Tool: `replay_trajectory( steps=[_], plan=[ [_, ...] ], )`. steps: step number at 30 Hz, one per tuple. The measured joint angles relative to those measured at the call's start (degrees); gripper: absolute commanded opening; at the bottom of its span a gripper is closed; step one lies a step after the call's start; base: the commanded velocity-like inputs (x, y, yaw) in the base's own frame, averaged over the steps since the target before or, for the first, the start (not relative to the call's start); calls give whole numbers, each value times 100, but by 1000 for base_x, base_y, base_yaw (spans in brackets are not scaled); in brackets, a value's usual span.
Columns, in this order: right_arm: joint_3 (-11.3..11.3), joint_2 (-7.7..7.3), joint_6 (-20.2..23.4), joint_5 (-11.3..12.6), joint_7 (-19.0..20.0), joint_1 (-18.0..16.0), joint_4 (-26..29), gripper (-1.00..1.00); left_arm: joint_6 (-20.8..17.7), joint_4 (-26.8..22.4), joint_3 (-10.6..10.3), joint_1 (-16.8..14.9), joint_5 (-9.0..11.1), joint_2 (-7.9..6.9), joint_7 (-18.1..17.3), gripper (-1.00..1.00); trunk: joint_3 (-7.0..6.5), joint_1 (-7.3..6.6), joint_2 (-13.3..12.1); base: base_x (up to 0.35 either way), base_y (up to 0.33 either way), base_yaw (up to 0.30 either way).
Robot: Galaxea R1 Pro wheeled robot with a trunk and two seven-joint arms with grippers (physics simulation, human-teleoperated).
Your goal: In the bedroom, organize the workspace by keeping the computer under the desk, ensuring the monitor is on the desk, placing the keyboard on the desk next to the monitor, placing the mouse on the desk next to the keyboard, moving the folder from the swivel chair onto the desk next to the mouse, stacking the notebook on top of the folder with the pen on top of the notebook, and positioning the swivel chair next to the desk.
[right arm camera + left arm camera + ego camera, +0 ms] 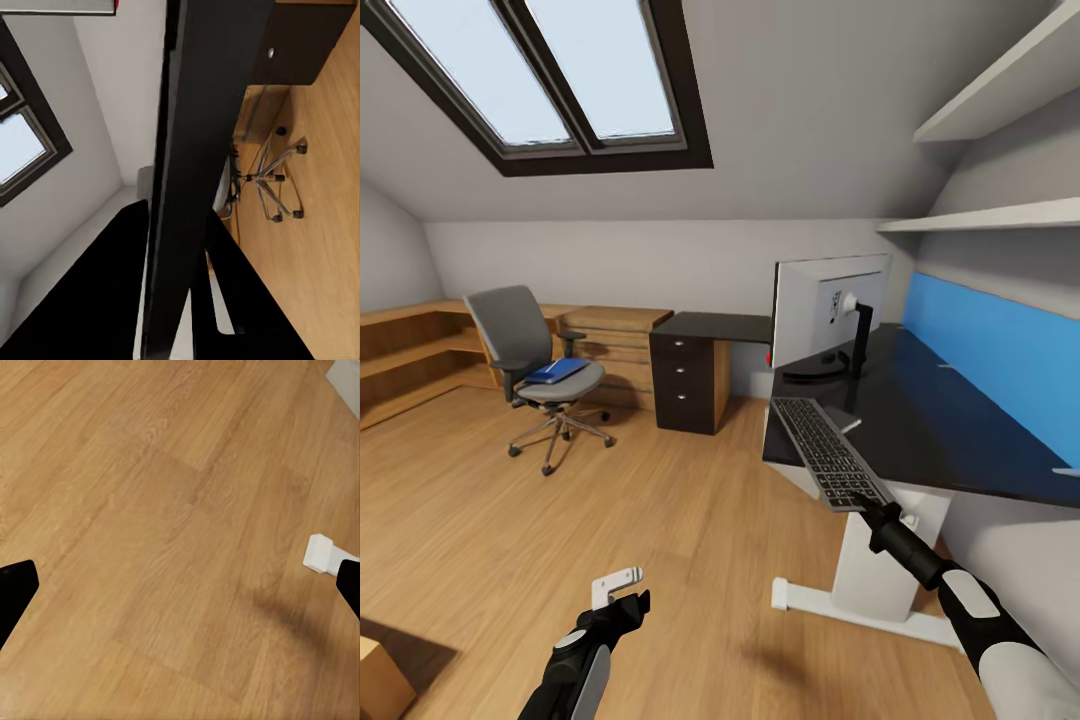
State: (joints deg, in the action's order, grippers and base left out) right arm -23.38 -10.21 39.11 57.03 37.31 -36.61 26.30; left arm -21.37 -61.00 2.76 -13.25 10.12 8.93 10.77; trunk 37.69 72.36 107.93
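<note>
Dark-keyed and slim, the keyboard was clamped at its near end by your right gripper, its far end over the desk edge, near the monitor. I judged it light and stiff, but held so far from its middle it could tilt or slip. Your left gripper hung spread and empty over the floor.

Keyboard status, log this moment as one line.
right pincer: shut on keyboard | keyboard: tilted over desk edge, before monitor | left pincer: open | folder: on swivel chair
</note>
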Motion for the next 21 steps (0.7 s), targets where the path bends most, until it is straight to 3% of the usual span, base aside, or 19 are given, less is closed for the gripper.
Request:
replay_trajectory(
  steps=[4,5,15,21],
  plan=[
    [294,-33,44,-38,142,0,4,-100,0,89,-4,0,-3,0,1,100,-72,-88,-160,0,0,0],
    [503,-40,72,-58,501,0,7,-100,1,174,-9,0,-8,0,7,100,-90,-110,-201,0,0,0],
    [493,-31,28,-99,506,0,3,-100,0,178,-9,0,-9,0,4,100,-269,-329,-602,0,0,0],
    [493,-3,-10,-281,481,1,2,-100,0,184,-11,0,-8,0,-8,100,-270,-330,-603,0,0,26]
  ],
)
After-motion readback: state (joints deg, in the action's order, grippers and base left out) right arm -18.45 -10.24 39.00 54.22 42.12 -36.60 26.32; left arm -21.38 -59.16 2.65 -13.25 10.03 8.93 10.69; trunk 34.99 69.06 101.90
